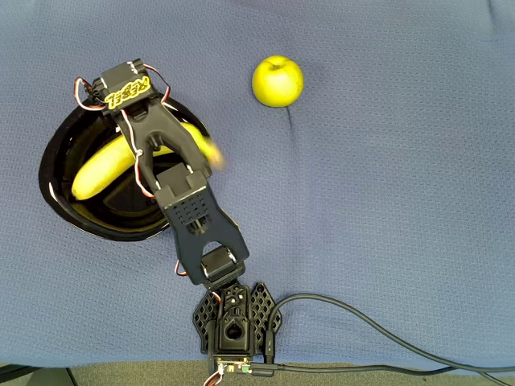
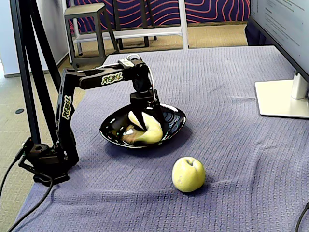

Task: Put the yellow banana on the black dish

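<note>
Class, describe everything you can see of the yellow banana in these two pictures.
The yellow banana is long, curved, smooth and bright yellow. It lies inside the black dish, one end low in the bowl, the other rising toward the rim under the arm. The gripper is down at it, its fingers on either side. In the fixed view its reflection shows in the glossy dish. Stem and sticker cannot be made out.

Arm (image 1: 189, 205): matte black printed links, yellow lettering, red-white wires along joints, perforated base (image 1: 235, 320), black cable (image 1: 378, 338).
</note>
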Controlling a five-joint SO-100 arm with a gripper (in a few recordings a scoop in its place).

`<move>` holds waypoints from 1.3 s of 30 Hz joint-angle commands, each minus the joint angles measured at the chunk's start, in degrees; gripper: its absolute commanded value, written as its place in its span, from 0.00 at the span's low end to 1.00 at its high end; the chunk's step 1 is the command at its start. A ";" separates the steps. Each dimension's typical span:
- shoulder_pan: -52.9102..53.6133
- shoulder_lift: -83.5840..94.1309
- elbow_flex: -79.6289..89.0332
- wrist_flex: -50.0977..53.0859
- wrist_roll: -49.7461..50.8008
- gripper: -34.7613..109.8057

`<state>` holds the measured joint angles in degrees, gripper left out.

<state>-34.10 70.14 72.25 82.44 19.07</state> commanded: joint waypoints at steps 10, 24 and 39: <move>-0.26 3.69 -0.26 -0.35 -0.62 0.36; -0.26 6.77 -6.42 2.02 -2.64 0.36; 3.34 30.50 5.62 -2.37 -10.46 0.24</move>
<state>-33.13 90.70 74.62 82.00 10.72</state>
